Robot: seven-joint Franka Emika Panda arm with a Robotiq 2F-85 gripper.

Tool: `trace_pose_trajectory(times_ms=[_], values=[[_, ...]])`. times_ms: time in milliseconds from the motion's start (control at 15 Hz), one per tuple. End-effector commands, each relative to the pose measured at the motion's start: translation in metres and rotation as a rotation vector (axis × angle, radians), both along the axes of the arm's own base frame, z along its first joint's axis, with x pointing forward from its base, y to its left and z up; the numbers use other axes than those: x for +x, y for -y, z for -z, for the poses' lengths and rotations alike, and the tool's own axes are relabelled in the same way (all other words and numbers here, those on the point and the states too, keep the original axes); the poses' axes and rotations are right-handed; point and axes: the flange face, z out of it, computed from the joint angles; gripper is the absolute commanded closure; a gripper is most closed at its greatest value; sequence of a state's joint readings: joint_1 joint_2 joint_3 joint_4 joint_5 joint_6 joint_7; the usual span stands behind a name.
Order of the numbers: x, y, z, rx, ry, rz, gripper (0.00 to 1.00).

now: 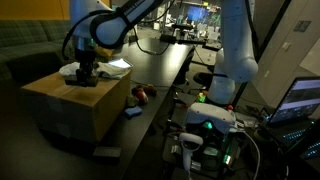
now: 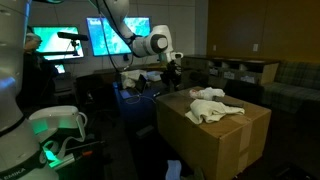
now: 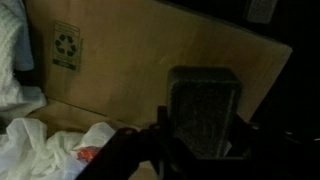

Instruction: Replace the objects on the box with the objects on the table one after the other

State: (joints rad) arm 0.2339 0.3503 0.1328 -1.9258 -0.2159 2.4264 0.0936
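Observation:
The tan box (image 1: 70, 108) (image 2: 225, 140) (image 3: 150, 50) carries a crumpled white cloth (image 2: 212, 103) (image 3: 35, 150) on its flat top. My gripper (image 1: 88, 74) (image 2: 175, 72) (image 3: 205, 135) is above the box top beside the cloth. In the wrist view a dark grey textured block (image 3: 205, 100) stands between the jaws, which press on its two sides. The long black table (image 1: 165, 70) runs beside the box. A small reddish-brown object (image 1: 141, 95) and a blue item (image 1: 133, 113) lie on the table near the box.
My white robot arm (image 1: 235, 50) rises from a base with a green light (image 1: 210, 122) close to the table. Lit monitors (image 2: 110, 35) stand behind the arm. A dark couch (image 1: 25, 55) sits beyond the box.

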Motion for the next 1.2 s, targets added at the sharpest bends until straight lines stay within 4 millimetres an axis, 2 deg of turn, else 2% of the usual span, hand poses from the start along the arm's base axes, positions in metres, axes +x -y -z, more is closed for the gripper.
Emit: trace_pose_trajectory(times_ms=[0,267,600,867,1133], values=[[-0.043,0.013,-0.021,0.002,-0.007,0.05,0.68],[-0.089,0.028,-0.016,-0.011,-0.032,0.109,0.68],[-0.14,0.049,0.016,-0.026,-0.099,0.178,0.68],[-0.163,0.059,0.048,-0.018,-0.148,0.22,0.68],[-0.17,0.059,0.079,-0.012,-0.157,0.229,0.68]])
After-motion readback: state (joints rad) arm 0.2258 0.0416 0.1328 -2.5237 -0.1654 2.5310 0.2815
